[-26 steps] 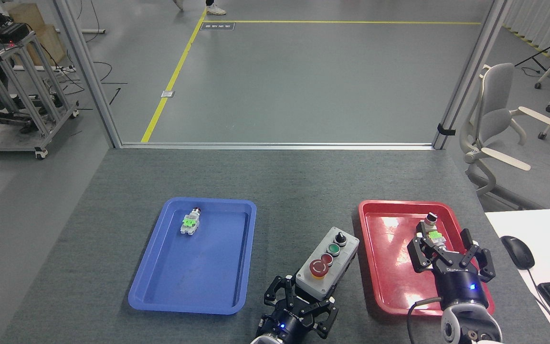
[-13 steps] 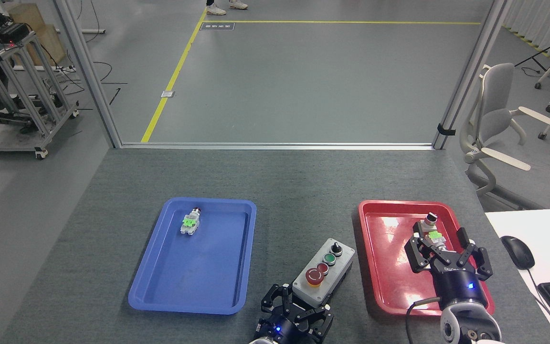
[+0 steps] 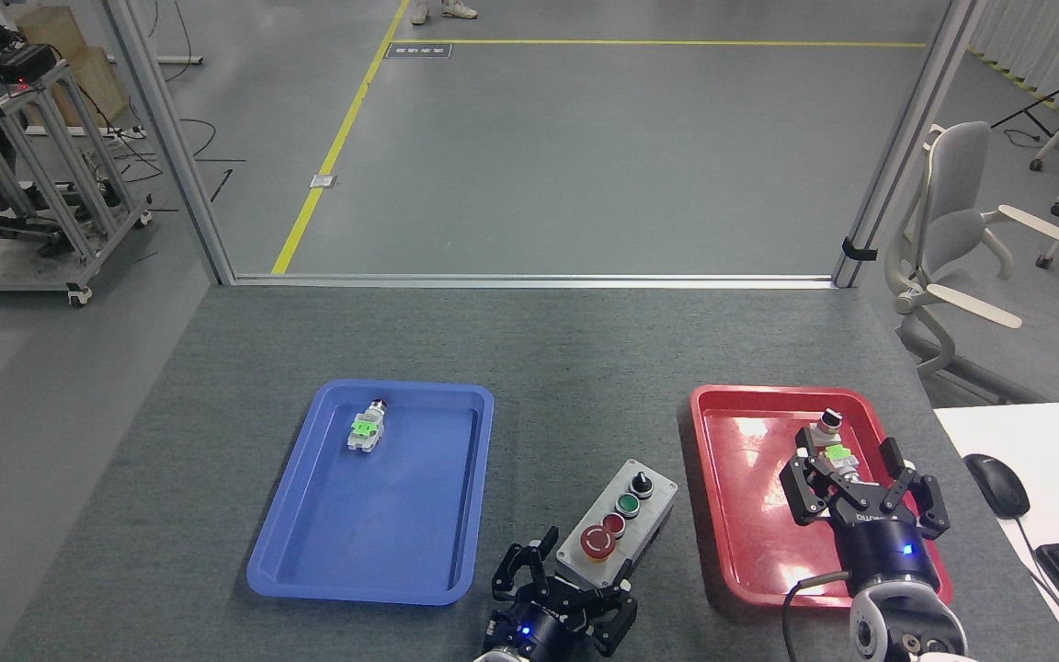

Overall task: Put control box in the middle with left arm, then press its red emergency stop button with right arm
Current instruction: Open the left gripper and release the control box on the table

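- Control box (image 3: 617, 522): an oblong light-grey box lying on the bare table (image 3: 575, 368) between the two trays, close to the near edge. Its long axis runs diagonally, from near-left to far-right.
- Red emergency stop button (image 3: 597, 543): sits at the near-left end of the box, the end closest to the robot. The small red button, green button and black knob follow in a row toward the far end.
- Left end effector (image 3: 566, 602): at the near edge of the table, fingers spread around the near end of the box. Whether they press on the box or merely bracket it cannot be told from this view.
- Right end effector (image 3: 860, 487): fingers splayed open, holding nothing, hovering over the near half of the red tray (image 3: 732, 515). The stop button lies to its left and slightly nearer the robot, so the press calls for a leftward reach across the tray's left rim.
- The left arm is nearer to the box; the placing step appears close to finished, the press not yet begun.
- Blue tray (image 3: 382, 552): holds one small white-and-green switch part (image 3: 367, 428) near its far edge.
- The red tray holds a similar switch part (image 3: 831, 439), just beyond the right fingers.
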`<state>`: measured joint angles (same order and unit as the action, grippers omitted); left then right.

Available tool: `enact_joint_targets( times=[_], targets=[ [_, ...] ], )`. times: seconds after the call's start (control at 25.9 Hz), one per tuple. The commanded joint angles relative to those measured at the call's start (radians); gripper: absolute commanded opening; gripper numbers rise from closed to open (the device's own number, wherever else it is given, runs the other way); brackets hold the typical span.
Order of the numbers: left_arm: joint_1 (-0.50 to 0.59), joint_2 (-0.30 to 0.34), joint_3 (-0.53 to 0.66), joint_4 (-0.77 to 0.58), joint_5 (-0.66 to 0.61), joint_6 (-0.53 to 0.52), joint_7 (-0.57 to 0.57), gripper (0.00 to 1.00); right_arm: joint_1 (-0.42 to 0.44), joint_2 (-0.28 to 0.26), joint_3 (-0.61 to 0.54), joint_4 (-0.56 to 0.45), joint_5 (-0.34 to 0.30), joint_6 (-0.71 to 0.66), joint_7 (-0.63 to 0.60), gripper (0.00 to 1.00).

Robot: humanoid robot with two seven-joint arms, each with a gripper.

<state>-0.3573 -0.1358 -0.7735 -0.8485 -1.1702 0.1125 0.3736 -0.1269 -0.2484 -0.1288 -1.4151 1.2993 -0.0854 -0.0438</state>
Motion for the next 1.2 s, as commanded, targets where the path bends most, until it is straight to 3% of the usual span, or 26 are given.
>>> enact_joint_targets(
  times=[0.0,0.08,0.15,0.23,0.35,0.54,0.73,0.89,1.16],
  targets=[
    [0.011,0.001,-0.003,-0.044,-0.011,0.019,0.015,0.99,0.0,-0.002,0.0,0.002,0.0,0.001,-0.001,0.92],
    [0.037,0.007,-0.003,-0.107,-0.017,0.047,0.022,0.99,-0.003,-0.002,0.0,0.005,0.0,0.001,-0.002,0.69],
    [0.06,0.041,0.0,-0.182,-0.031,0.065,0.024,0.99,-0.02,0.0,0.009,0.005,-0.003,-0.007,-0.016,0.29],
    [0.063,0.084,0.014,-0.244,-0.04,0.07,0.022,0.99,-0.043,0.001,0.051,0.01,-0.029,-0.043,-0.074,0.0],
    [0.07,0.119,0.063,-0.31,-0.042,0.067,0.018,0.99,-0.089,-0.002,0.121,0.024,-0.055,-0.162,-0.163,0.0],
    [0.115,0.219,0.168,-0.428,-0.039,0.058,0.011,0.99,-0.175,0.0,0.25,0.139,-0.054,-0.438,-0.156,0.0],
    [0.159,0.314,0.303,-0.451,-0.028,0.024,0.004,0.99,-0.169,0.004,0.351,0.226,-0.038,-0.478,-0.126,0.0],
    [0.198,0.335,0.399,-0.452,-0.034,-0.01,-0.041,0.99,-0.165,0.003,0.423,0.271,-0.034,-0.487,-0.123,0.0],
    [0.212,0.355,0.415,-0.452,-0.031,-0.011,-0.044,0.99,-0.165,0.003,0.443,0.311,-0.035,-0.487,-0.067,0.0]
  ],
)
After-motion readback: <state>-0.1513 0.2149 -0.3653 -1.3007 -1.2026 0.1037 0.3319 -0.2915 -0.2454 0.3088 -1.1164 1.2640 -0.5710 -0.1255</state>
